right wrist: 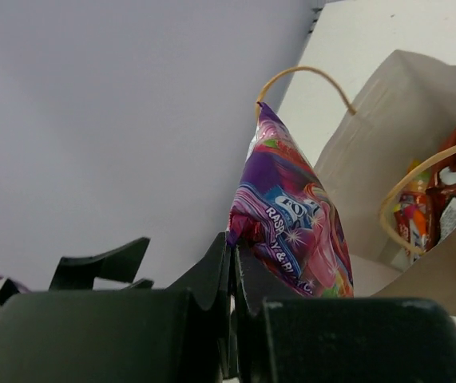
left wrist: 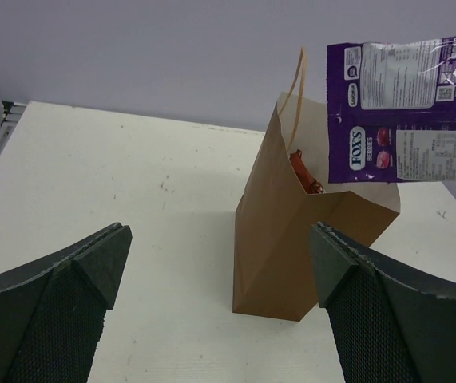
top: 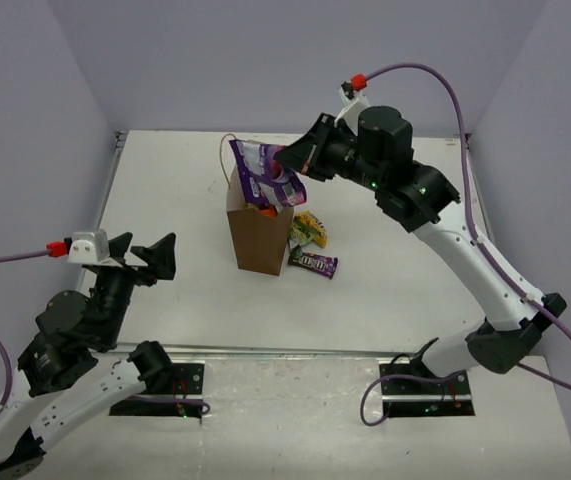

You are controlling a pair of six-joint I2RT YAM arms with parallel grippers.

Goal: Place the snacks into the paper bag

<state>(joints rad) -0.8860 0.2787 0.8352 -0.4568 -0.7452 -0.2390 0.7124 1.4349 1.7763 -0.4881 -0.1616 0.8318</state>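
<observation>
Tabletop (top: 165, 200) white, walls (top: 265, 60) lilac, purple packet (top: 263, 170) above paper bag (top: 260, 245)

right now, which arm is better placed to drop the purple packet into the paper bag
The right. Its jaws are shut on the purple packet, which hangs over the open top of the paper bag. The left arm's jaws stand open and empty, apart from the bag.

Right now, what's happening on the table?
The right gripper is shut on the purple packet, holding it over the mouth of the paper bag, which has a red-orange packet inside. A yellow-green packet and a dark candy packet lie beside the bag. The left gripper is open and empty.
</observation>
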